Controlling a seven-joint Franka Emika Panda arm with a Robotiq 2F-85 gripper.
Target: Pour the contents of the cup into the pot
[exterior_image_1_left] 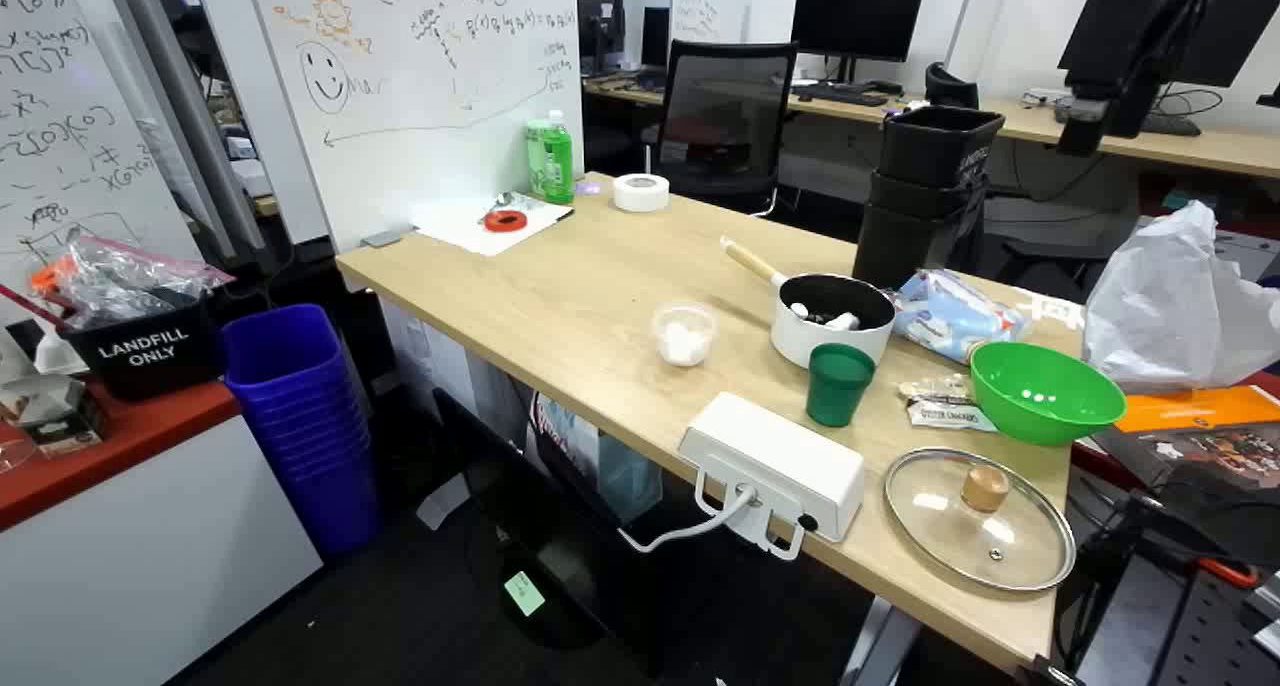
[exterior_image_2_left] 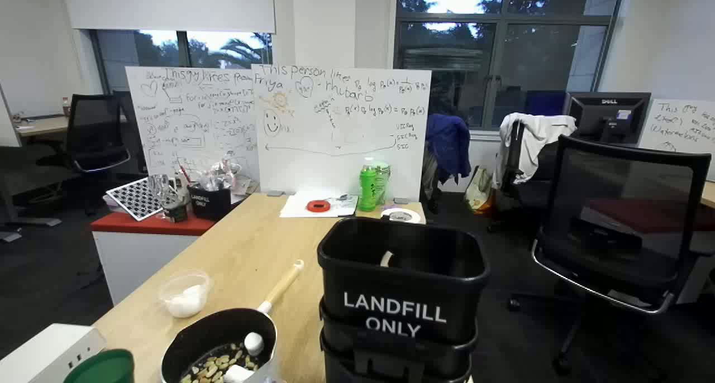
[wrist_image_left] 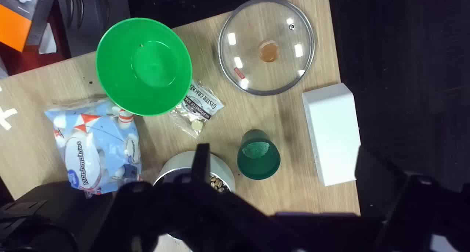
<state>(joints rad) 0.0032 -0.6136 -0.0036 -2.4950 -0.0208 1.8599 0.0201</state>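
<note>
The cup (exterior_image_1_left: 838, 388) stands upright just beside the pot (exterior_image_1_left: 795, 340), on the side of the pot that faces the white box (wrist_image_left: 333, 134); its mouth is up, but what it holds I can't make out. The jaws are spread wide with nothing gripped, well above the desk (exterior_image_1_left: 560, 276). In an exterior view they seem to hang off to the side of the pot where the green bowl (exterior_image_1_left: 1045, 386) sits, so I'd say the cup lies below them and in toward the pot. The wrist view frames it between the two jaws, one showing across the pot, the other at the white box's outer edge. With the cup's long axis vertical, coming straight down over it looks sensible. The closing line, though, runs from the pot toward the white box: the pot-side jaw would have to slip into the narrow gap by the pot's wall, and might knock its rim.
</note>
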